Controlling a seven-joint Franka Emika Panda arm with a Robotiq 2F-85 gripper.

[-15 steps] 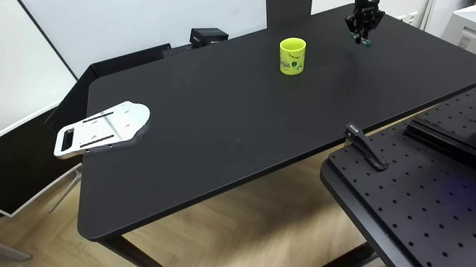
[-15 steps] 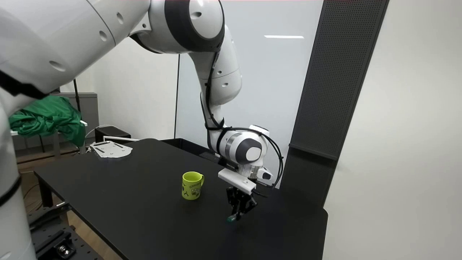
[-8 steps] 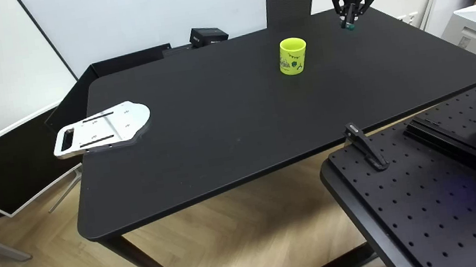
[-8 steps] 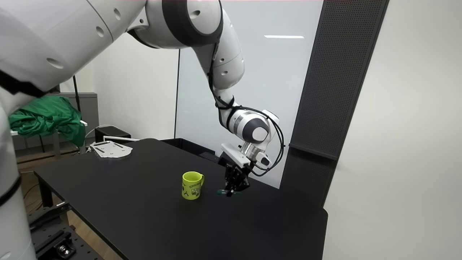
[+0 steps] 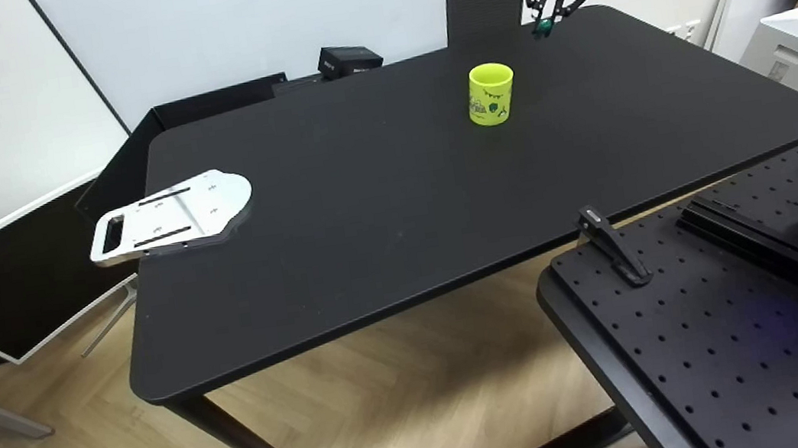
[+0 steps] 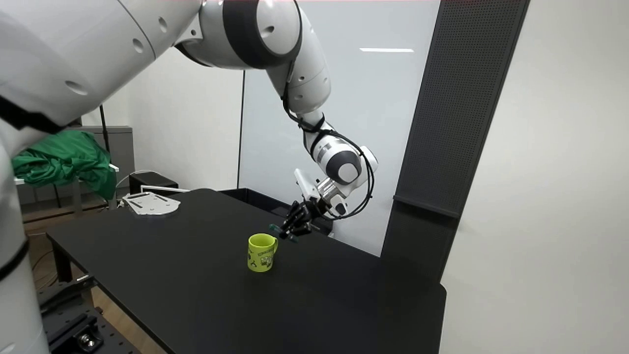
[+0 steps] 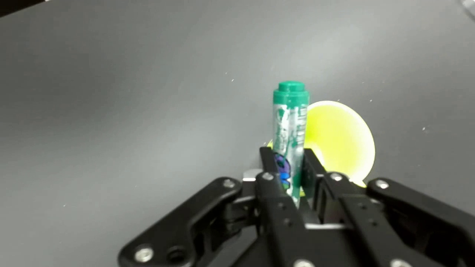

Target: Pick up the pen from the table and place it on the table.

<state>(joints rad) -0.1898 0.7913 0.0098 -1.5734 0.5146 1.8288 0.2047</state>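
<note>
"Wrist view: how does the hand [image 7: 289, 163] stand?"

"Pinching the pen [image 7: 291, 124]. Its two black fingers [image 7: 267, 160] are parted only by the pen's thickness, one against each side of the barrel."

"How much of the pen shows?"

"The outer stretch, jutting past the fingers: a green end with a small step at its tip, then a whitish barrel with green print, then a purple and blue drawing close to where the fingers grip. Lower down it runs in between them and is mostly covered."

"And where does that put it?"

"Up in the air over the dark counter [image 5: 366, 205]. In both exterior views the hand hangs tilted, fingers slanting down, with a bit of the pen showing at their ends. It's small and dim there, so I'd not swear to how high it is."

"Anything near?"

"The cup [image 7: 343, 137]. It stands upright on the counter, and in the wrist view the pen crosses in front of it. In an exterior view the pen [image 5: 544, 27] is plainly apart from the cup, off to one side."

"What else is on the counter?"

"A white slotted plate [image 5: 174, 213], well apart from the hand, reaching past the edge."
</note>
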